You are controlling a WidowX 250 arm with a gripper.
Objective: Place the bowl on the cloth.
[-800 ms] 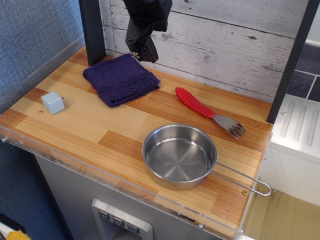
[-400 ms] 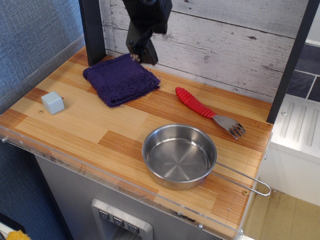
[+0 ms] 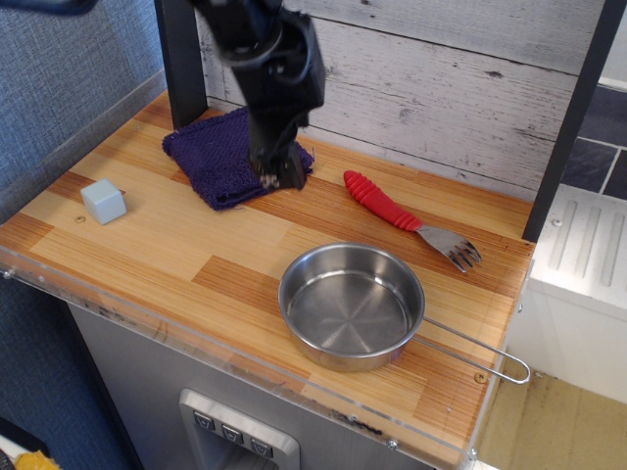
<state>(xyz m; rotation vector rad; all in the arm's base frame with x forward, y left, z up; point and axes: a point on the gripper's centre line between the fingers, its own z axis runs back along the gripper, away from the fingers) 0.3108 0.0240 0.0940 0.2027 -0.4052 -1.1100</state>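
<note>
The shiny steel bowl [image 3: 351,308] sits upright at the front right of the wooden counter, its wire handle [image 3: 480,352] pointing right toward the edge. The dark purple cloth [image 3: 211,157] lies flat at the back left. My gripper [image 3: 278,176] hangs low over the cloth's right edge, pointing down, well behind and to the left of the bowl. It holds nothing and its fingers stand a little apart. The arm covers part of the cloth's right side.
A fork with a red handle [image 3: 382,204] lies behind the bowl, tines to the right. A pale blue-grey cube [image 3: 103,201] sits at the left. A dark post [image 3: 181,59] stands at the back left, with a plank wall behind.
My gripper has come down and forward from the back wall, from above the cloth's far corner to low over its right edge. Bowl, cloth, fork and cube have not moved.
</note>
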